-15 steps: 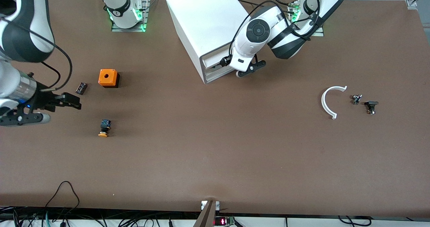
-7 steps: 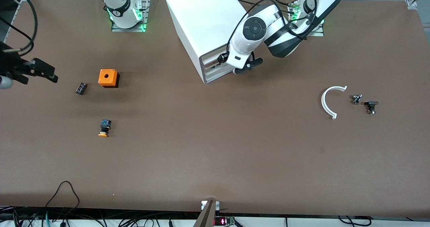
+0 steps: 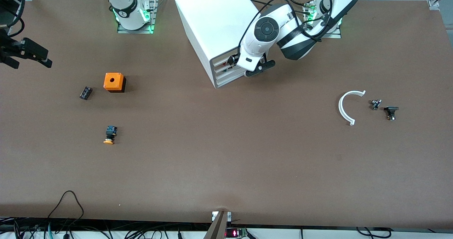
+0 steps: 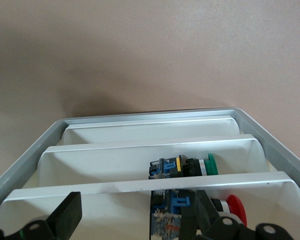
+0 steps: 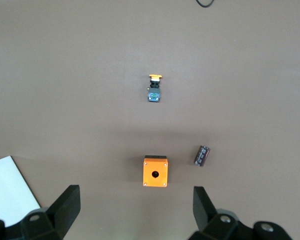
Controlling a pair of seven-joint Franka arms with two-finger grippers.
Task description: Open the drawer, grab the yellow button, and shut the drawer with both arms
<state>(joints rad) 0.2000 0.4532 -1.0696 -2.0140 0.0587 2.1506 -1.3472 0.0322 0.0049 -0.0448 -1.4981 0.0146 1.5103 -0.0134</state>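
Counter: brown counter (image 3: 247, 154) carrying a white cabinet (image 3: 216, 19) near the arms' bases, with loose parts toward both ends.
Button: the button (image 3: 109, 135) lies on its side on the bare counter toward the right arm's end, nearer the front camera than the orange cube (image 3: 114, 82) and the small black part (image 3: 85, 92).
Drawer: the drawer (image 3: 226, 62) looks nearly or fully in; the left wrist view shows other push buttons in the trays.
Left pincer: left pincer (image 3: 255, 70) sits at the cabinet front, fingers spread, grasping nothing.
Right pincer: right pincer (image 3: 32, 53) hangs high over the counter at its own end, released and empty.
Progress: button appears out; closing looks almost done.
Writing: none readable.
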